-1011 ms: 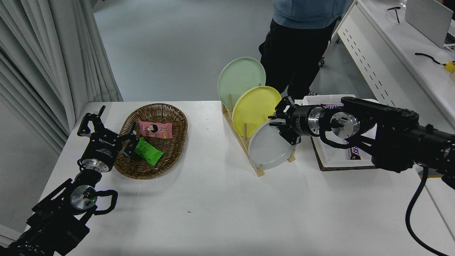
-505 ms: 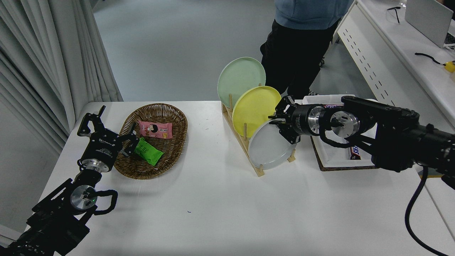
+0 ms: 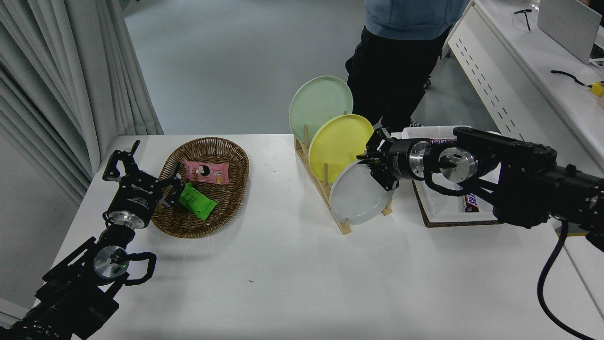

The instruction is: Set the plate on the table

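Observation:
The light grey plate [image 3: 355, 198] stands on edge in the front slot of a wooden rack [image 3: 324, 194] on the white table [image 3: 292, 274]. My right gripper [image 3: 369, 160] reaches in from the right at the plate's upper right rim. Its fingers are closed onto that rim. The plate still rests in the rack. My left gripper [image 3: 144, 174] is parked at the lower left, open and empty, beside the basket.
A yellow plate [image 3: 337, 144] and a pale green plate [image 3: 318, 106] stand behind the grey one in the rack. A wicker basket [image 3: 240, 158] with snack packs is at the left. A white tray [image 3: 443, 215] with a chocolate bar lies under my right arm. A person [image 3: 396, 71] stands at the far side.
My right gripper's fingers have drawn together onto the grey plate's upper rim. The plate, rack and left arm have not moved.

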Controlling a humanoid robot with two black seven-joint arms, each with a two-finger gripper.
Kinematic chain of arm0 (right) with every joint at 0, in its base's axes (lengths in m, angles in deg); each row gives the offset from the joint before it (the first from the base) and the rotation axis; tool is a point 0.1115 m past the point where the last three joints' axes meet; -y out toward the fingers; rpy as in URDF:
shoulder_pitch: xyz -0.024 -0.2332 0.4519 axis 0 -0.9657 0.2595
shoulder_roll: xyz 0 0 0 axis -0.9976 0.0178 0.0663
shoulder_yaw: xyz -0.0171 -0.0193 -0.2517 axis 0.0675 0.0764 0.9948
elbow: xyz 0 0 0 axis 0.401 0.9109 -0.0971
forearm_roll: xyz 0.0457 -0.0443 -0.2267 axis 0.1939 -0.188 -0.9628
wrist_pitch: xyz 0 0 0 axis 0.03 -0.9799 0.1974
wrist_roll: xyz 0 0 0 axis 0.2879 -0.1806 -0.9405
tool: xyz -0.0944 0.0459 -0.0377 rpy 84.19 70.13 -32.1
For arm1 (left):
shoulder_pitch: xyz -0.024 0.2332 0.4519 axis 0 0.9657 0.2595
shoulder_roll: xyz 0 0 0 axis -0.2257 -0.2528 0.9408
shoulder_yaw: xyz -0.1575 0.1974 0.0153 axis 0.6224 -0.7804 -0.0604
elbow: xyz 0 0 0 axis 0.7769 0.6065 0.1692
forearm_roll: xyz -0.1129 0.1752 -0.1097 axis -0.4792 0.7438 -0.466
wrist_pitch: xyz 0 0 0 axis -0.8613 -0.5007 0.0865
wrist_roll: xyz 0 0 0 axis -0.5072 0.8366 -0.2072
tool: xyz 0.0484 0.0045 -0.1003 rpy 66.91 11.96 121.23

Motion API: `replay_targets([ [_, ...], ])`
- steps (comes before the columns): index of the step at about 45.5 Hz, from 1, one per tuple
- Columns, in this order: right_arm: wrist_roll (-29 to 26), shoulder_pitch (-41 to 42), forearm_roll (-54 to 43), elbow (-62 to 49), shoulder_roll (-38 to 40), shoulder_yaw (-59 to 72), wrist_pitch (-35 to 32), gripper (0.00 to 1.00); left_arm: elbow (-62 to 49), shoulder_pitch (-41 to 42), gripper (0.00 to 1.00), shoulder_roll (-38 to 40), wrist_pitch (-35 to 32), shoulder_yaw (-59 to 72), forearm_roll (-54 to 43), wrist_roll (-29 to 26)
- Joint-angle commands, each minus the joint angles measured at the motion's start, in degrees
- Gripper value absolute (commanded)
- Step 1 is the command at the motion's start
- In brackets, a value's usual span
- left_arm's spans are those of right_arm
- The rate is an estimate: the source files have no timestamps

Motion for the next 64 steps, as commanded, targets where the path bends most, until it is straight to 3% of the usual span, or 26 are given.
replay_targets([
  [1, -0.2, 0.0, 0.0, 0.1, 0.0, -0.9, 0.0, 0.01, 0.1, 0.0, 1.00, 0.0, 0.0, 0.0, 0.0, 0.0],
  [17, -2.0, 0.9, -0.1, 0.6, 2.3, -2.3, -0.6, 0.00, 0.0, 0.0, 1.00, 0.0, 0.0, 0.0, 0.0, 0.0],
  [42, -4.5, 3.0, 0.6, 13.9, 12.8, -12.6, 0.4, 0.00, 0.1, 0.0, 1.00, 0.0, 0.0, 0.0, 0.0, 0.0],
  [64, -8.0, 6.3, 10.7, 19.2, 17.6, -20.0, 6.0, 0.00, 0.1, 0.0, 1.00, 0.0, 0.0, 0.0, 0.0, 0.0],
])
